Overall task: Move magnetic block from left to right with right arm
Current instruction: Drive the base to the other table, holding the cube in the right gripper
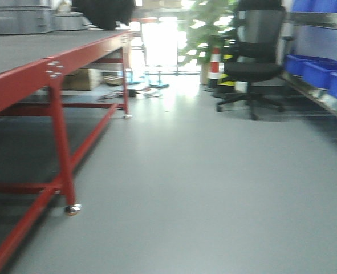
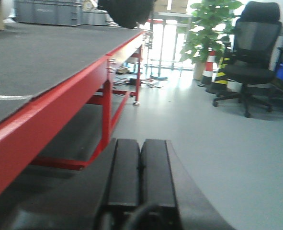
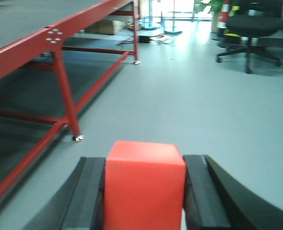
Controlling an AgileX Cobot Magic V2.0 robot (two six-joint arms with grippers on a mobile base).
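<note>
Block (image 3: 145, 187): red cube, likely light, rigid, smooth; could slip
Hold: right hand (image 3: 144, 165) clamps its opposite flat sides, beside the red surface (image 3: 21, 60)
Left hand (image 2: 140, 165): closed on nothing

Red-framed table (image 1: 21, 85), office chair (image 1: 252, 64)

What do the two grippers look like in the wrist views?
Both the left gripper and right gripper are matte black with two flat, blocky, rectangular jaws. A dark cable loop seems to show at the left one's base. No markings are visible.
</note>
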